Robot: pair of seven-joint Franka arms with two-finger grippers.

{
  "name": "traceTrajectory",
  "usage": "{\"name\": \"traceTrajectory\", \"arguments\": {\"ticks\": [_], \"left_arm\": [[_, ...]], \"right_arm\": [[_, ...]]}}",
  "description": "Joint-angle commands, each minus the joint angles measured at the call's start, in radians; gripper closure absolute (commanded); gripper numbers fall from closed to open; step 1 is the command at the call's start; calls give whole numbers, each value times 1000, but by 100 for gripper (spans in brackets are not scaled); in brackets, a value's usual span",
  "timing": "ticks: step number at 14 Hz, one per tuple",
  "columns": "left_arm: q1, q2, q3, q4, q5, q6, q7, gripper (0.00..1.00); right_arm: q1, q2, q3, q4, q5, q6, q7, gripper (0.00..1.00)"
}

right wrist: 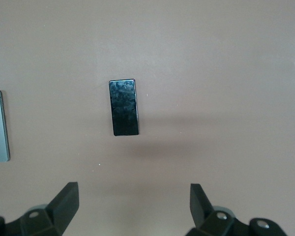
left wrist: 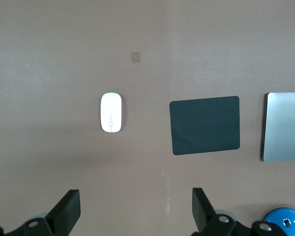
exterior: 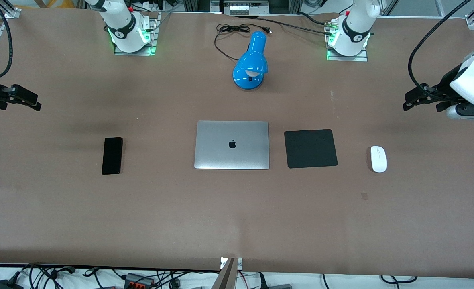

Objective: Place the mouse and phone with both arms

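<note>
Both grippers, left gripper (left wrist: 132, 211) and right gripper (right wrist: 132, 209), hung with fingers spread, empty. From the laptop (exterior: 232, 145), the mouse (exterior: 378, 159) lay past the pad (exterior: 310, 148), the phone (exterior: 112, 155) toward the right arm's end. Light, slick, probably best pinched across narrow sides.
</note>
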Motion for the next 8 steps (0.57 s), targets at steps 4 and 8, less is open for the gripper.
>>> {"name": "traceTrajectory", "arguments": {"ticks": [4,8], "left_arm": [[5,-24,-7,-13,0,-22,-11,0],[2,-15,-9,0,23,-22,-9,0]], "right_arm": [[-24,-16,1,-2,10,-2,-9,0],[-21,71,4,21,5,-2,-13,0]]}}
